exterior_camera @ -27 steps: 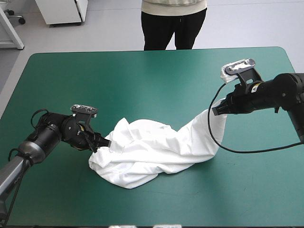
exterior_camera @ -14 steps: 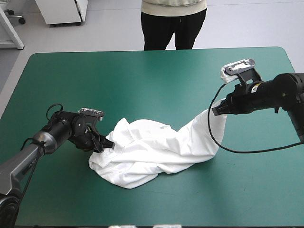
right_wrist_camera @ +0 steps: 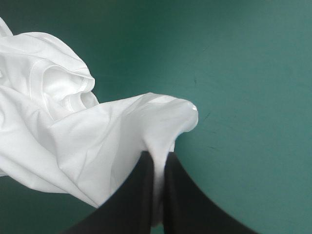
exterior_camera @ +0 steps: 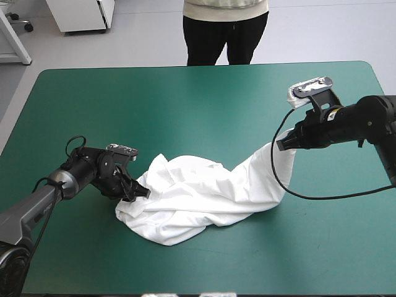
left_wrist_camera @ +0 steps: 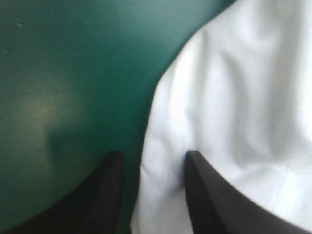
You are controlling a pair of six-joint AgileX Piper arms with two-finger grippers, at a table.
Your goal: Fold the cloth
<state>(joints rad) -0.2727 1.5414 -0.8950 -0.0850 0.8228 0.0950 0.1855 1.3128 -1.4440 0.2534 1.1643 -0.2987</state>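
Teal-green cover [exterior_camera: 185, 99] bears the T-shirt [exterior_camera: 198, 198], one end pinched by right pincer [exterior_camera: 279, 146].

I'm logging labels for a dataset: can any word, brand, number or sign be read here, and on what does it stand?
None can be read. The T-shirt is plain white, the teal-green cover is unmarked, and neither the left hand nor the right hand shows any lettering.

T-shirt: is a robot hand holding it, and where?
The right gripper pinches the T-shirt by its raised right end; the left gripper is open at its left edge.
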